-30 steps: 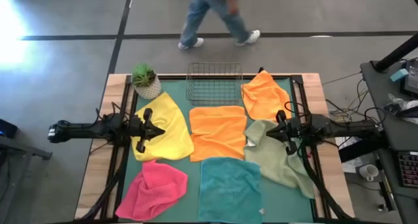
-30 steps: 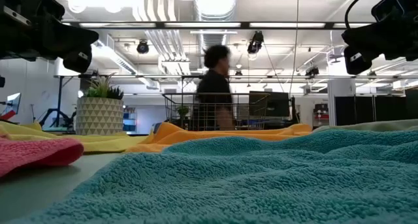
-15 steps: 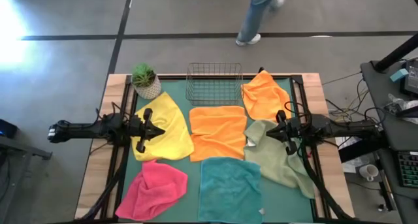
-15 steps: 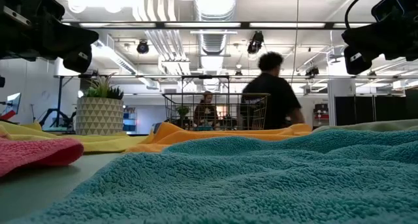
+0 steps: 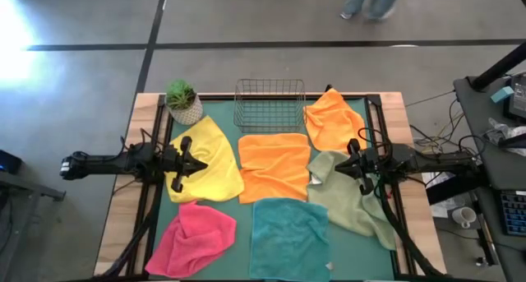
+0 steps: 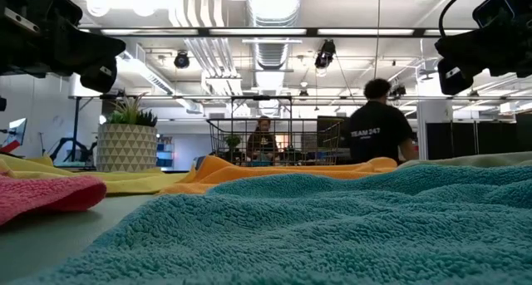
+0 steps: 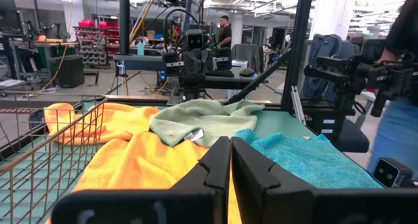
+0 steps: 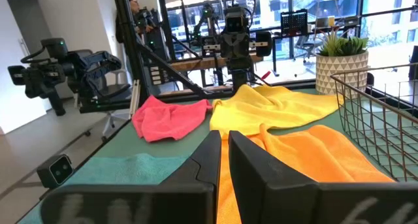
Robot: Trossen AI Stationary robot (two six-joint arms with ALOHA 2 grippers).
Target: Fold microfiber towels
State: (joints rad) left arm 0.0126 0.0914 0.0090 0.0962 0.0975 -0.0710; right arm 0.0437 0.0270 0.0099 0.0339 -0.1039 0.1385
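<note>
Six soft square microfiber towels are lying unfolded on the green-topped counter [image 5: 380, 257], and neither arm is holding one. The left gripper [image 5: 182, 164] is hanging with its fingers closed on nothing over the crumpled yellow towel [image 5: 209, 160], which is spreading from directly under it toward the counter's middle. The right gripper [image 5: 352, 164] is hanging opposite, fingers likewise pressed together and empty, above the back part of the pale sage green towel [image 5: 349, 198], most of which is trailing away toward the front right corner. Between the two grippers the flat orange towel [image 5: 274, 165] is lying with its sides roughly square to the counter, about equally far from either arm, so either could be reaching it by moving straight inward. The second, rumpled orange towel [image 5: 333, 119] is sitting at the back, beside the wire mesh basket [image 5: 269, 104] and nearer the right arm. The pink towel [image 5: 194, 238] is lying front left, nearer the left arm, with the teal towel [image 5: 288, 236] front centre. No fold looks begun yet.
</note>
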